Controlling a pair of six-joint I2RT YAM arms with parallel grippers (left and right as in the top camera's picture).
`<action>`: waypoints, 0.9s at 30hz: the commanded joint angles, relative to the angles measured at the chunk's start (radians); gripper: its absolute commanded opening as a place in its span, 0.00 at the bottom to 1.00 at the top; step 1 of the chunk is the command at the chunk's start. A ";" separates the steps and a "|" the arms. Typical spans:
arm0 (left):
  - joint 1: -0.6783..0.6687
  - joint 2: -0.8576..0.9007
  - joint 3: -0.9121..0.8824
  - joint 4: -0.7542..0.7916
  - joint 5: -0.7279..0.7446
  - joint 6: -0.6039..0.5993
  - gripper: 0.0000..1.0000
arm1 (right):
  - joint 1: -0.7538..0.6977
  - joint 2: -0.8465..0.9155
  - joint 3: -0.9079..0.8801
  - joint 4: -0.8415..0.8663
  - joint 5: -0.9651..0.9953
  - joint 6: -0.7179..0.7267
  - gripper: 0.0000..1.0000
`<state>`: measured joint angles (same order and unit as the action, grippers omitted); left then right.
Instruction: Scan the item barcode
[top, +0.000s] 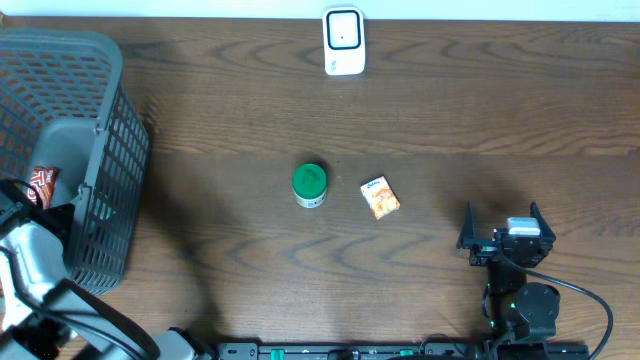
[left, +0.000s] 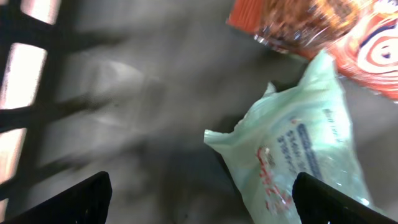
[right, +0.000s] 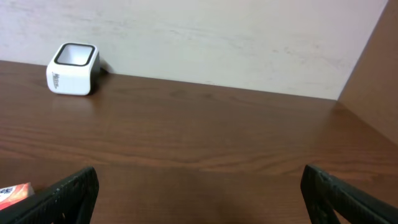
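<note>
My left gripper (left: 202, 200) is down inside the grey basket (top: 105, 150) and stands open over the basket floor. A pale green packet (left: 305, 149) with red and blue print reaches in between its fingers, close to the right finger (left: 339, 202). Beyond it is an orange-red snack packet (left: 329, 25), seen from overhead as a red packet (top: 40, 185). The white barcode scanner (top: 343, 40) stands at the table's far edge and shows far left in the right wrist view (right: 73, 68). My right gripper (top: 503, 215) rests open and empty at the front right.
A green-lidded can (top: 310, 184) and a small orange box (top: 380, 197) sit mid-table; the box's corner (right: 15, 193) peeks into the right wrist view. The basket's slatted wall (left: 31, 81) rises to the left of my left gripper.
</note>
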<state>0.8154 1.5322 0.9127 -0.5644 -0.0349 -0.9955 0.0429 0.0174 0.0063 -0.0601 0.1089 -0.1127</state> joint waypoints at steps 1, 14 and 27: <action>-0.002 0.063 -0.012 0.019 0.028 -0.012 0.93 | -0.010 -0.004 -0.001 -0.003 0.009 0.011 0.99; -0.002 0.252 -0.012 0.139 0.106 -0.001 0.94 | -0.010 -0.004 -0.001 -0.003 0.009 0.011 0.99; -0.003 0.272 -0.013 0.150 0.232 0.106 0.94 | -0.010 -0.004 -0.001 -0.003 0.009 0.011 0.99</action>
<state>0.8173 1.6997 0.9764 -0.3676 0.0547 -0.9142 0.0429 0.0174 0.0063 -0.0601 0.1089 -0.1127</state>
